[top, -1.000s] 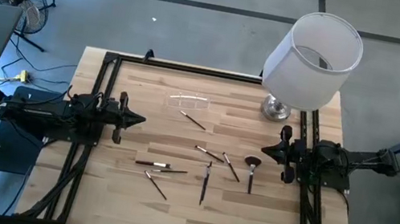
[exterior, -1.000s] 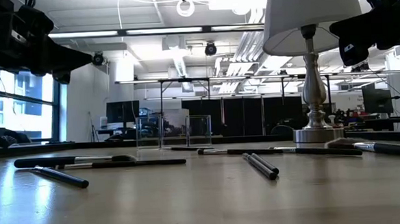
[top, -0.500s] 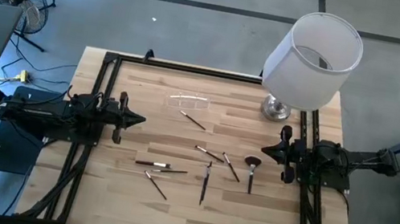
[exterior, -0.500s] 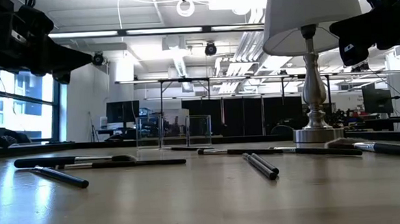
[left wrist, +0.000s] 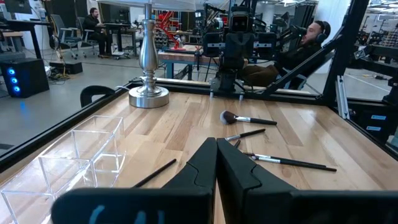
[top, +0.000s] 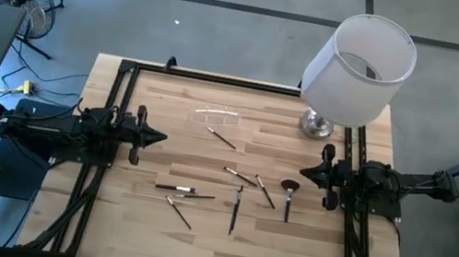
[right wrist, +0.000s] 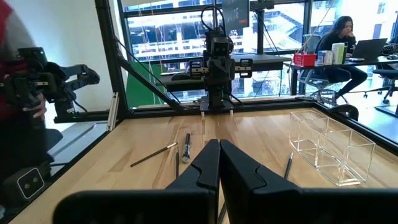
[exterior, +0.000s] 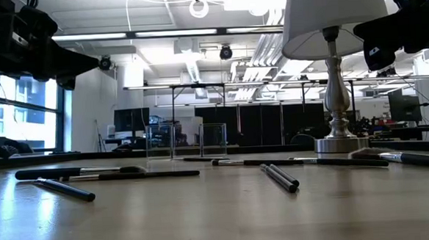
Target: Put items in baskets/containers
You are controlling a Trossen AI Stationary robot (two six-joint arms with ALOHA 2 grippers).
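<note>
Several makeup brushes (top: 235, 209) lie scattered mid-table (top: 283, 254), one of them close to the clear holder (top: 217, 117) sitting near the far edge by the lamp (top: 356, 70). Left gripper (top: 160, 138) and right gripper (top: 305, 171) hover at opposite sides, both closed, holding nothing.

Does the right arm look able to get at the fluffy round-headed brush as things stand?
Probably yes. The fluffy brush lies flat on the table just in front of the shut right gripper, apart from the other brushes, with nothing between them.

Brushes (top: 237, 195) are scattered mid-desk (top: 137, 234); the clear holder (top: 216, 117) lies behind them, the lamp (top: 356, 70) at the far right corner.
</note>
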